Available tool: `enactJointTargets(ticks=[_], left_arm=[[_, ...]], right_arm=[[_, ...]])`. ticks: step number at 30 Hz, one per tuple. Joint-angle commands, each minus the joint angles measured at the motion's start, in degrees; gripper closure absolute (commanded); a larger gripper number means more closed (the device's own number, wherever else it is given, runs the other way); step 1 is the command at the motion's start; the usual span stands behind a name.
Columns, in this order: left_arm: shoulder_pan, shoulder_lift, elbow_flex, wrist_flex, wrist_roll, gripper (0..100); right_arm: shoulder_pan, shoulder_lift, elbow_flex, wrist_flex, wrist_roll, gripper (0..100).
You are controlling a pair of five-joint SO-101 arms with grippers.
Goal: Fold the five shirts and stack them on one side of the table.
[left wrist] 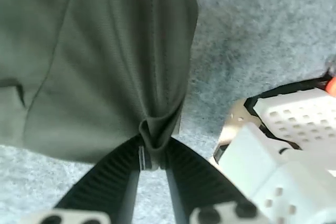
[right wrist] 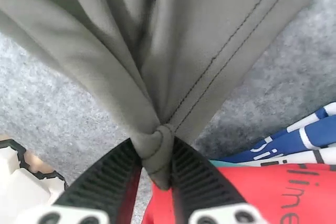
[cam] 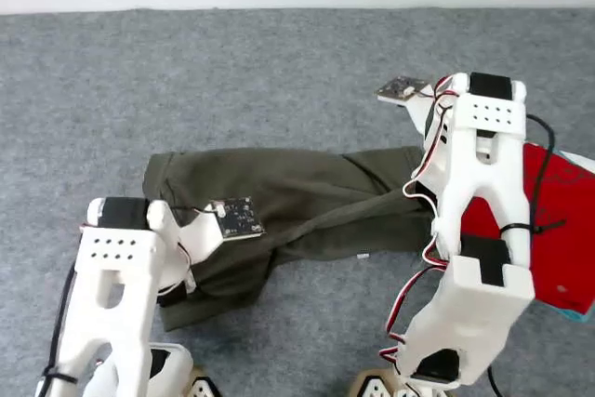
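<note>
An olive green shirt [cam: 307, 197] lies bunched across the middle of the grey table, stretched between both arms. My left gripper [left wrist: 152, 158] is shut on a pinched fold at the shirt's [left wrist: 94, 61] near-left end; in the high view that arm [cam: 121, 276] stands at the lower left. My right gripper [right wrist: 156, 169] is shut on a gathered fold of the shirt [right wrist: 184, 40] at its right end, under the right arm [cam: 474, 192]. A red shirt [cam: 562, 230] lies at the table's right edge, with a blue and white shirt [right wrist: 294, 140] beneath it.
Grey felt [cam: 279, 72] covers the table, with open room across the back and left. The white wall runs along the far edge. The other arm's white base [left wrist: 294, 145] shows close by in the left wrist view.
</note>
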Motion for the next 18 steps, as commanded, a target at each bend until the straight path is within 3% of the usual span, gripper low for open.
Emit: enactJointTargets(ticks=[1,5,8,12,18], left_arm=[[-0.9,-1.8,-0.7,-1.1,-0.6,98],[-1.1,-1.8,-0.7,-1.1,-0.3,97],[-1.1,-1.8,-2.2,-1.1,4.8,90],[-1.1,-1.8,-7.9,-0.8,11.2,85],[-1.1,-1.8,-14.1,-0.4,14.4,84]], right_arm=[[0.3,-3.8,-0.4,2.5,0.4,96.3],[0.6,-3.9,-0.4,2.6,0.4,81.1],[0.7,-5.1,-0.4,2.6,0.4,71.2],[1.0,-7.5,-0.4,2.6,0.4,70.2],[1.8,-11.2,-0.4,2.6,0.4,70.1]])
